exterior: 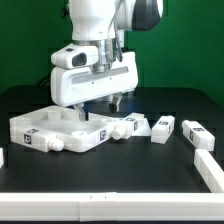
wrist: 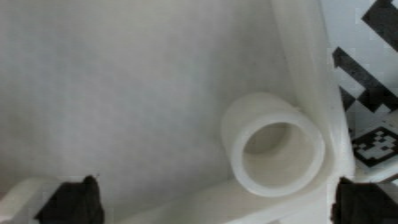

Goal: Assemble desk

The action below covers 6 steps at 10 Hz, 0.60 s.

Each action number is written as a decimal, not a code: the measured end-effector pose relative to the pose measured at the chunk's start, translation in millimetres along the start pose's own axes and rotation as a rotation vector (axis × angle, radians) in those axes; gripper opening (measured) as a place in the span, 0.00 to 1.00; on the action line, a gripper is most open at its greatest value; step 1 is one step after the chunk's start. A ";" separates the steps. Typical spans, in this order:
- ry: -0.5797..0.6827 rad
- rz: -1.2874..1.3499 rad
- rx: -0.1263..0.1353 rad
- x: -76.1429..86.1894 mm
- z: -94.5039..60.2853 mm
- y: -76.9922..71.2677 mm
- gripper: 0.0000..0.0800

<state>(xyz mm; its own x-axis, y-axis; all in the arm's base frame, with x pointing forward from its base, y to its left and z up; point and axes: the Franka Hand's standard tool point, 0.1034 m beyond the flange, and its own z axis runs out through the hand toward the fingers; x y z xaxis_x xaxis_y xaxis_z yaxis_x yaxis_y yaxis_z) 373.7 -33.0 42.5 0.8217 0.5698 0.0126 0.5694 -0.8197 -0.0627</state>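
Note:
The white desk panel (exterior: 55, 132) lies flat on the black table at the exterior view's left, with round sockets at its corners. My gripper (exterior: 98, 108) hovers just above the panel's corner nearest the loose legs. In the wrist view the gripper (wrist: 228, 205) is open and empty. Its dark fingertips (wrist: 75, 200) stand wide apart on either side of a round corner socket (wrist: 276, 145) set against the rim of the panel (wrist: 125, 90). Four white tagged legs lie on the table: two against the panel (exterior: 128, 126), one further right (exterior: 160, 128) and one at the far right (exterior: 198, 135).
A low white rail runs along the table's front (exterior: 100, 208) and up the right side (exterior: 210, 170). A black-and-white tag (wrist: 370, 105) shows just past the panel's rim in the wrist view. A green wall stands behind.

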 end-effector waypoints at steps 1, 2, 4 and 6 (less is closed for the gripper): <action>-0.006 -0.049 0.005 -5.2 -0.1 -0.2 0.81; -0.016 -0.077 0.015 -17.5 -0.3 0.2 0.81; -0.016 -0.160 -0.003 -44.9 10.1 -0.3 0.81; -0.007 -0.187 -0.026 -51.2 18.0 6.2 0.81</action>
<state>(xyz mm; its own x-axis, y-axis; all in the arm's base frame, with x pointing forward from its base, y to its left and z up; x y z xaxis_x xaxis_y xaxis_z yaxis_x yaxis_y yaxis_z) 334.7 -66.2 23.6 0.7010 0.7130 0.0146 0.7130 -0.7004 -0.0341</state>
